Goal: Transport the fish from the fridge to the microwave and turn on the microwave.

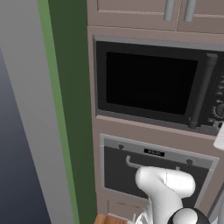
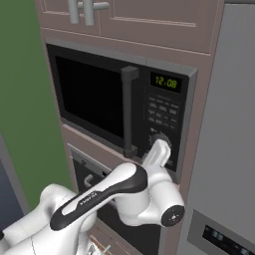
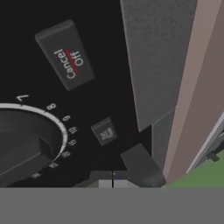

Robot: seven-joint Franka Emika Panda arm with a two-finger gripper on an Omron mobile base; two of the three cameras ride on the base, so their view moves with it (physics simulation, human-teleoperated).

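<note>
The microwave [image 1: 151,83] is built into the cabinet wall, its black-windowed door shut. From the right base view I see the microwave [image 2: 99,99] with green clock digits [image 2: 166,82] and a keypad. My gripper [image 2: 163,144] is shut, holds nothing, and points at the lower part of the control panel by the round dial. Up close, the gripper [image 3: 113,183] has its tips together just right of and below the dial [image 3: 26,140], beside a dark raised button [image 3: 140,164]. A Cancel/Off button [image 3: 65,57] sits higher up. The grey fridge [image 2: 229,149] stands to the right. The fish is hidden.
A dark oven [image 1: 148,166] with a horizontal bar handle sits under the microwave, partly behind my arm [image 1: 166,183]. The microwave's vertical door handle [image 2: 128,112] stands just left of my hand. Cabinet doors [image 2: 124,15] are above, and a green wall [image 2: 25,99] is at left.
</note>
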